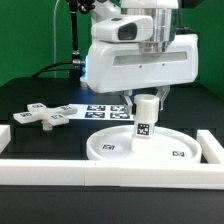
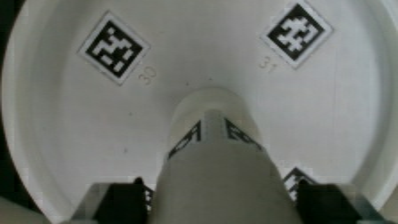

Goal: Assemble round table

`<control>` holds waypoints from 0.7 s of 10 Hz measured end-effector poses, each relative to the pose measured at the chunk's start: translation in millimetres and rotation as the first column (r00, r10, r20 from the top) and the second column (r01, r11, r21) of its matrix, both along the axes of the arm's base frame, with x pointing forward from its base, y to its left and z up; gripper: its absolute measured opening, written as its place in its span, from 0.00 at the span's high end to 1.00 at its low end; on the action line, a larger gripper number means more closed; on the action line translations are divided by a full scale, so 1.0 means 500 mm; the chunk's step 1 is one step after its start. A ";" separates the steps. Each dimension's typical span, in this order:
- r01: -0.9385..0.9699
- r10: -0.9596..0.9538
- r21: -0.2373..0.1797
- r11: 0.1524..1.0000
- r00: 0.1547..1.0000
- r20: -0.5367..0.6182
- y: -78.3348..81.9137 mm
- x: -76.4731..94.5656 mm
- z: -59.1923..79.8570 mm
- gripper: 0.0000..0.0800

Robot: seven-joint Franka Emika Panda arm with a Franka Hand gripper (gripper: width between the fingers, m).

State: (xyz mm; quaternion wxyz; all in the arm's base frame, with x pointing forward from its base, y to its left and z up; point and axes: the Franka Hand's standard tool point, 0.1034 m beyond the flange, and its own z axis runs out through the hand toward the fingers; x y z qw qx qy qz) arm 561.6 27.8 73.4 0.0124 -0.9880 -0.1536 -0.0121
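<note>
The gripper (image 1: pixel 146 99) is clamped on the leg (image 1: pixel 143 122), which stands upright at the middle of the disc (image 1: pixel 108 150); if the leg tilts while being twisted in, it could jam crooked and drag the disc sideways

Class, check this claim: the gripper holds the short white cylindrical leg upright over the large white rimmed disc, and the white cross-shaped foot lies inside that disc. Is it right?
No. The exterior view shows the cross-shaped foot lying outside the disc, on the black table at that view's left. The gripper does hold the leg upright over the disc.
</note>
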 end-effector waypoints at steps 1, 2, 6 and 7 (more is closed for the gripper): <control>0.110 -0.110 0.016 0.994 0.994 -0.001 0.000 0.001 0.000 0.49; 0.258 -0.258 0.037 0.965 0.966 -0.001 0.002 0.002 0.000 0.49; 0.699 -0.699 0.090 0.710 0.714 -0.041 0.010 0.002 -0.001 0.49; 0.757 -0.757 0.093 0.647 0.652 -0.043 0.012 0.002 -0.002 0.49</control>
